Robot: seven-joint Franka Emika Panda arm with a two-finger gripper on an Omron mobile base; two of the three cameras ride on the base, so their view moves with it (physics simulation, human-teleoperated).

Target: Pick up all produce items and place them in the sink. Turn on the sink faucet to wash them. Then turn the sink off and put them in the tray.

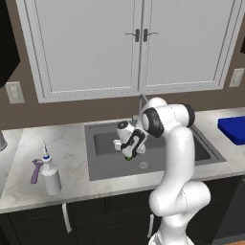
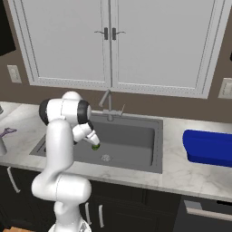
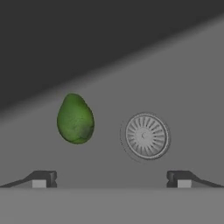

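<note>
At the left end of the pale marbled worktop (image 1: 72,153) a purple tool (image 1: 35,171) lies just beside a white bottle with a blue cap (image 1: 50,175), which stands upright. Next comes the sink (image 1: 98,165), a dark grey rectangular basin with smooth matte walls and a flat floor. The slim grey metal faucet (image 2: 107,105) rises from its back rim, its spout angled out over the basin. Inside, the green fruit (image 3: 75,118) lies on the basin floor; it is egg-shaped rather than round, with a slightly dimpled skin. In the hand view its long axis runs up and down the picture and its narrower end points to the top. Just beside it, apart from it, sits the round silver drain (image 3: 146,136) with fine radial ribs. The tool (image 3: 111,178) hangs over both with its two dark fingertips spread wide, holding nothing. At the far right a flat bright blue tray (image 2: 209,147) with low raised edges rests on the worktop.
</note>
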